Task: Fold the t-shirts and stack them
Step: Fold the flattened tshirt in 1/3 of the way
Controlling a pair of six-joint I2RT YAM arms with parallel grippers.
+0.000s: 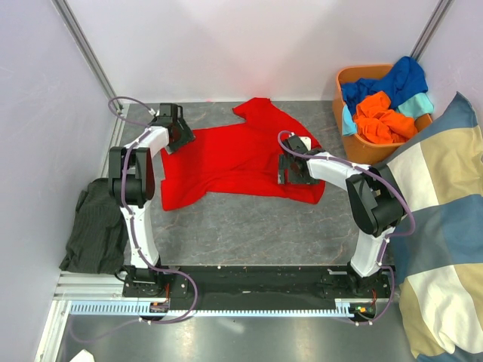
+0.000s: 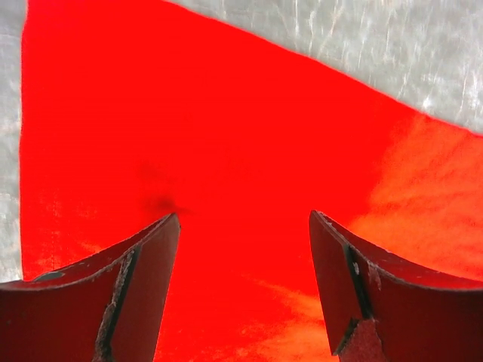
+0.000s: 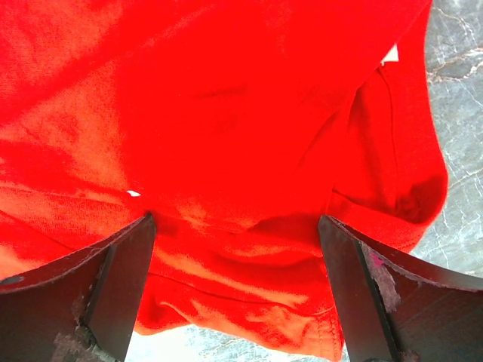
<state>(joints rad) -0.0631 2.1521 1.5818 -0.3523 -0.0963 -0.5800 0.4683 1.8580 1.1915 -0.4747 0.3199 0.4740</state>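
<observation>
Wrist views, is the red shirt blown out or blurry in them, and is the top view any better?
Left wrist: the shirt saturates to a flat glow, fingers tinted red, table glaring pale. Right wrist: also oversaturated, but folds and hem show. Top view: even light, sharp, soft shadows only.

I log this as a robotics lab cell: white panel walls (image 1: 249, 45), aluminium corner posts (image 1: 83, 45), left arm (image 1: 139, 226) and right arm (image 1: 371, 241) bolted to a black rail (image 1: 256, 280) along the grey marbled surface (image 1: 249, 226).

White-and-black arms (image 1: 140, 226) carry looping purple cables (image 1: 121, 100); dark pincer fingers (image 3: 113, 302) look scuffed.
</observation>
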